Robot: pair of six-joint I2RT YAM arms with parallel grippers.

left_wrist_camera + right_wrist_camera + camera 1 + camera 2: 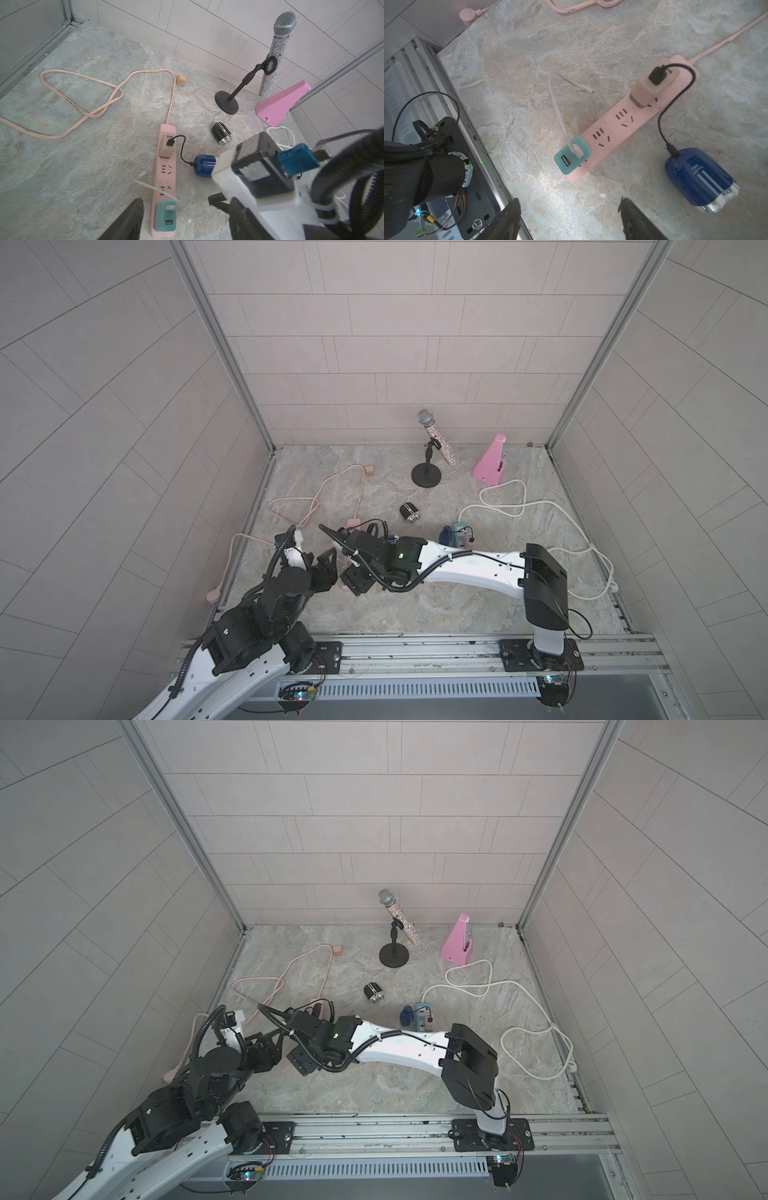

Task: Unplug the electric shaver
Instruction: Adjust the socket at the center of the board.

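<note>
A blue electric shaver (697, 178) lies on the stone floor beside a pink power strip (623, 124). Its black cable (662, 128) runs to a black plug (657, 75) seated in a beige adapter (652, 87) on the strip. A teal adapter (165, 217) with a white lead sits at the strip's near end. My left gripper (174, 199) is open above that teal end, holding nothing. My right gripper (569, 200) is open over bare floor just short of the strip, with the shaver off to one side. In both top views the right arm (457, 568) hides the shaver.
A black shaver (409, 512) lies loose and unplugged. A microphone on a stand (434, 435), a pink metronome (492, 458) and a wooden cube (369, 470) stand at the back. A pink cord (291, 510) loops on the left. A white cord (540, 506) leads to a teal strip (460, 531).
</note>
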